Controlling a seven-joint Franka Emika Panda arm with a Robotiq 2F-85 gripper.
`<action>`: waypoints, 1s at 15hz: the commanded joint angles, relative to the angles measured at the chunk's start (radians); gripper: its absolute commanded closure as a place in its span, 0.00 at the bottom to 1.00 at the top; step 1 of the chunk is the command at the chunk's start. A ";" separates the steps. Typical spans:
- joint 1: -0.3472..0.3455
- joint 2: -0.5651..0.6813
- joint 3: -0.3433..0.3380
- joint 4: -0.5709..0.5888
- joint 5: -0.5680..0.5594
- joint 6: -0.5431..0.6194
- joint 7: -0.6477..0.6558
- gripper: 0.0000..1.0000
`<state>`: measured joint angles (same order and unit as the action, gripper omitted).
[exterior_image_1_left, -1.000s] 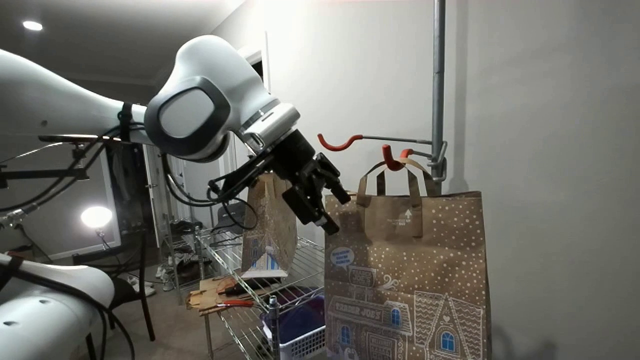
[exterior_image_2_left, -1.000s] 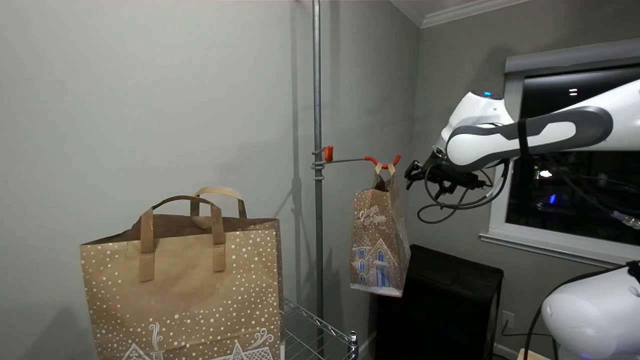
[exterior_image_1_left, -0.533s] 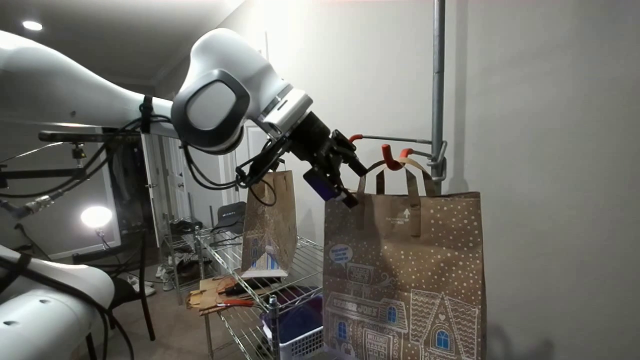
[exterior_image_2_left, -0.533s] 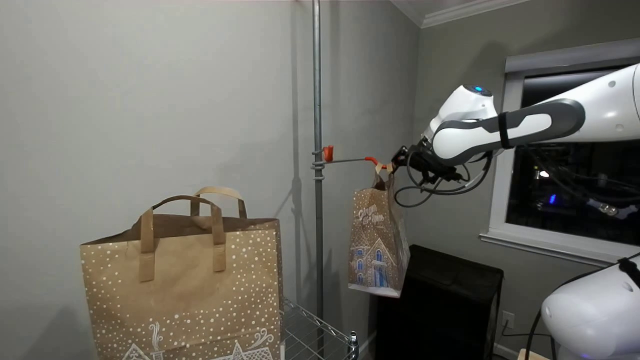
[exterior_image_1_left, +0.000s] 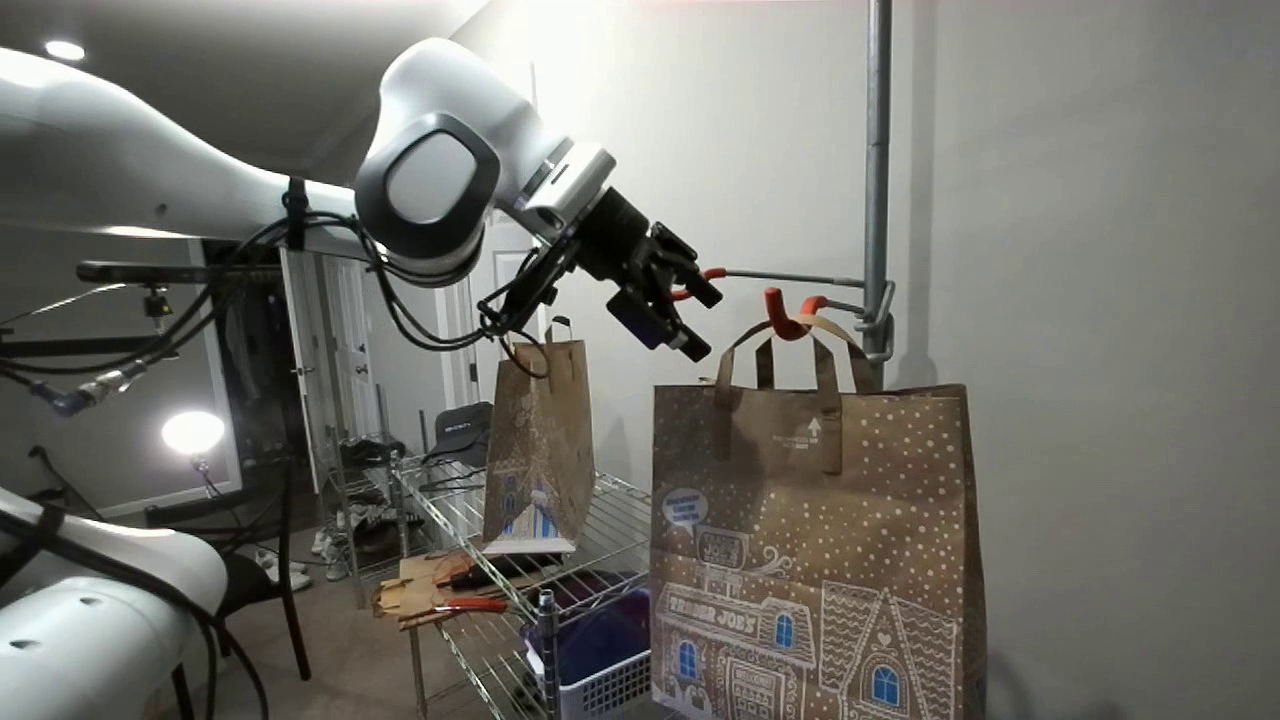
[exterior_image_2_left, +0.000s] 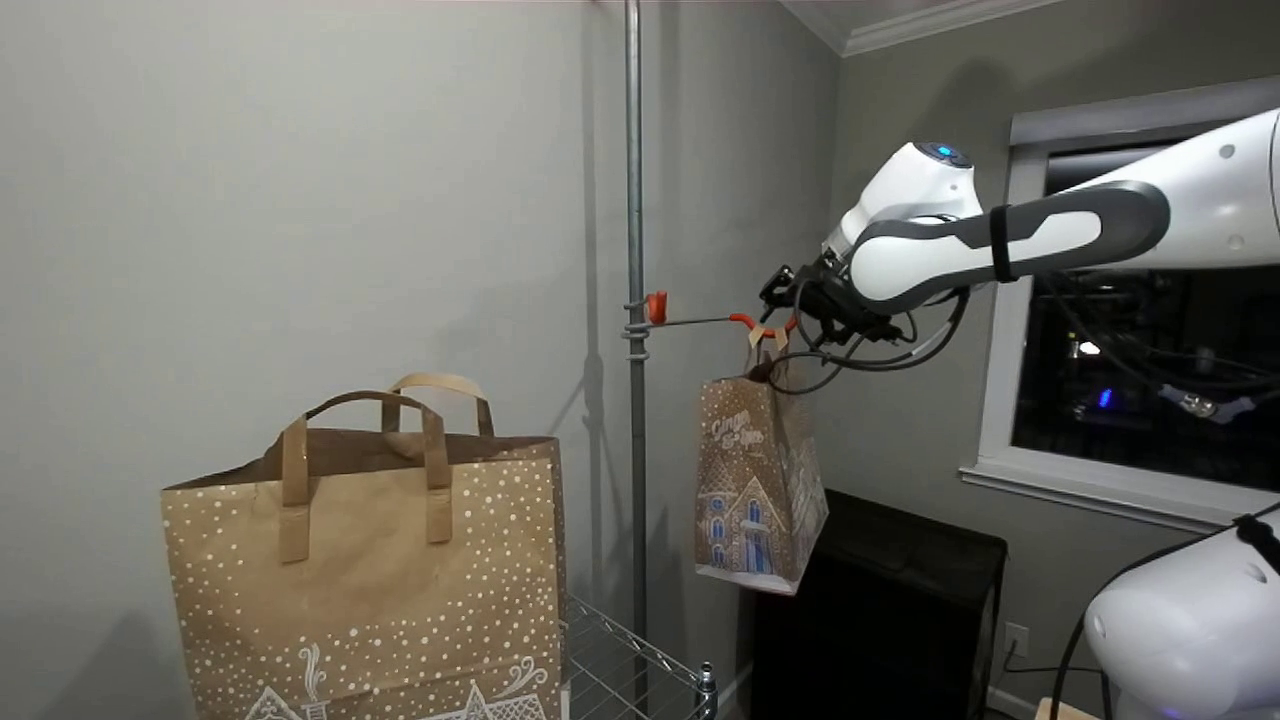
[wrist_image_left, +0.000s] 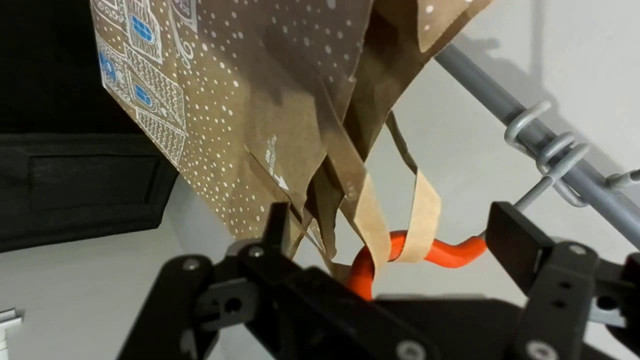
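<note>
the fingers (wrist_image_left: 517, 245) stand wide apart, and in the wrist view the handles (wrist_image_left: 422, 215) of a brown paper bag (wrist_image_left: 215, 115) show between them; whether a finger touches the paper i cannot tell. the gripper (exterior_image_1_left: 699, 320) itself slants downward, and in an exterior view it is just left of those handles and a little above the bag's top edge. the handles loop over a red hook (wrist_image_left: 452, 252), so the bag hangs from it, its mouth partly open and its front printed with white dots, white houses and blue windows. behind the bag there rises a grey pole (exterior_image_1_left: 877, 160), which carries that hook and a second red hook (exterior_image_2_left: 656, 306). in the same view, farther left, another bag (exterior_image_1_left: 540, 450) appears to stand on a wire shelf (exterior_image_1_left: 547, 640), with a dark cap (exterior_image_1_left: 463, 430) beyond it and a white basket (exterior_image_1_left: 620, 690) lower down. a lit lamp (exterior_image_1_left: 193, 433) is at the far left. in an exterior view, a black box (exterior_image_2_left: 900, 620) stands low beyond the hanging bag, and a window (exterior_image_2_left: 1120, 440) is on the far right.
</note>
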<state>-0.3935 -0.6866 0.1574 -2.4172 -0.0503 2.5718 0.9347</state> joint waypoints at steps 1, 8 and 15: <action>-0.029 0.078 0.033 0.043 -0.031 0.048 0.070 0.00; -0.096 0.177 0.085 0.117 -0.181 0.037 0.197 0.00; -0.077 0.243 0.073 0.186 -0.281 0.002 0.265 0.00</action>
<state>-0.4753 -0.4883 0.2318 -2.2784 -0.2810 2.5959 1.1387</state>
